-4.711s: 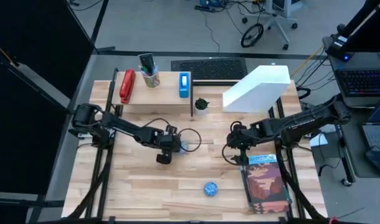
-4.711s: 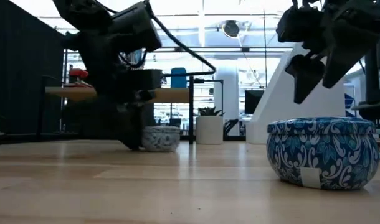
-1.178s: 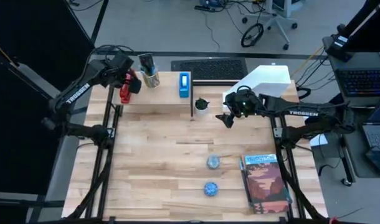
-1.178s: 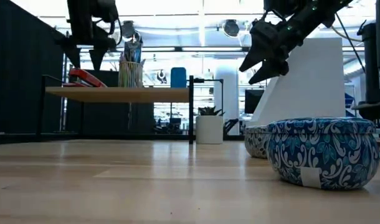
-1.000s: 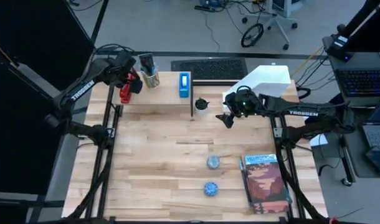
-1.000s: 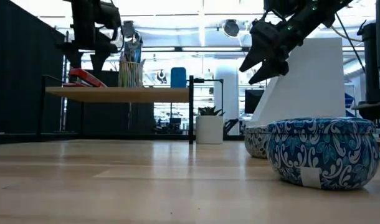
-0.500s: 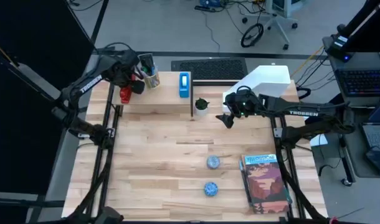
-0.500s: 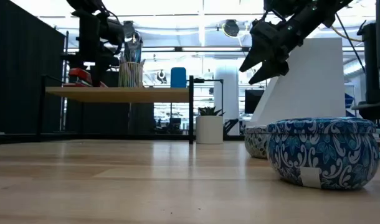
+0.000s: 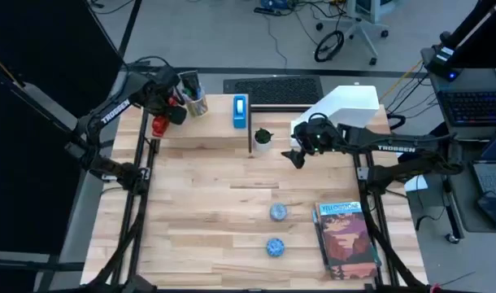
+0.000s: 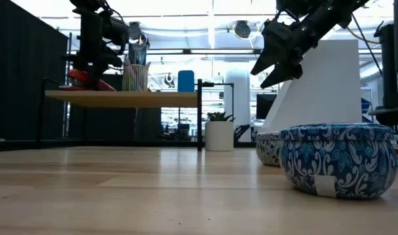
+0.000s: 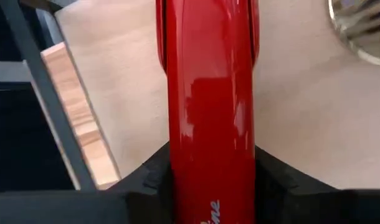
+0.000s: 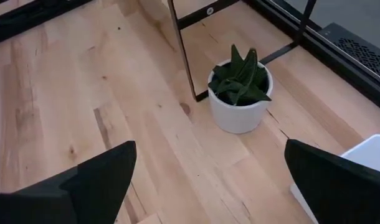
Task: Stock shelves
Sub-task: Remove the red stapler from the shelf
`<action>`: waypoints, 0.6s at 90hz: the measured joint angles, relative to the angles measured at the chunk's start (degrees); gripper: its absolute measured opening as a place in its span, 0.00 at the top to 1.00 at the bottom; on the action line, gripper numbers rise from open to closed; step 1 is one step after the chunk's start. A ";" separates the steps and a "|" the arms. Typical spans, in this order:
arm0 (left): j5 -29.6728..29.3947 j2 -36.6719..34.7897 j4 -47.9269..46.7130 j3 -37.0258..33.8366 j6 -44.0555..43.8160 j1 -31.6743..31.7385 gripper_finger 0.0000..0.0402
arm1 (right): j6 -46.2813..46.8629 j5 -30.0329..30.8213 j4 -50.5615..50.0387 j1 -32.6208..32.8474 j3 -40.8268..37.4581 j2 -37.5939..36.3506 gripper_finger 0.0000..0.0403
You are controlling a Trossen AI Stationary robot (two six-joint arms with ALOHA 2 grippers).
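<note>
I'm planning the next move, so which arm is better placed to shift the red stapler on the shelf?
Left. The left gripper is already clamped on the red stapler on the shelf; the right gripper hangs open near the potted plant.

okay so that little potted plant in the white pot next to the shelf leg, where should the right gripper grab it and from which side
Grip the white pot across its round wall, below the leaves, coming from the open tabletop side. The shelf leg stands tight against one side and the leaves stick up from the rim, so a top grab would likely crush them. The right gripper is open, hovering nearby.

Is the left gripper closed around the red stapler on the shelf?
Yes: the left wrist view shows the left gripper clamped on both sides of the red stapler.
</note>
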 joint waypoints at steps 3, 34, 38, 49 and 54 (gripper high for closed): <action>-0.01 -0.71 -0.05 0.33 -0.21 0.00 0.70 | -0.02 0.01 -0.01 0.00 0.00 0.00 0.02; 1.15 -9.47 -1.51 3.06 -5.08 -1.90 0.69 | -0.02 0.04 0.02 0.00 0.00 0.00 0.02; 1.50 -10.91 -2.05 3.53 -5.84 -2.50 0.70 | -0.02 0.03 0.02 0.00 0.00 0.00 0.02; 2.06 -14.95 -4.19 5.93 -7.83 -4.68 0.70 | 0.06 0.02 0.02 0.00 0.00 0.00 0.02; 2.72 -16.72 -6.25 6.77 -8.11 -5.64 0.70 | 0.46 0.02 0.02 0.00 0.00 0.00 0.02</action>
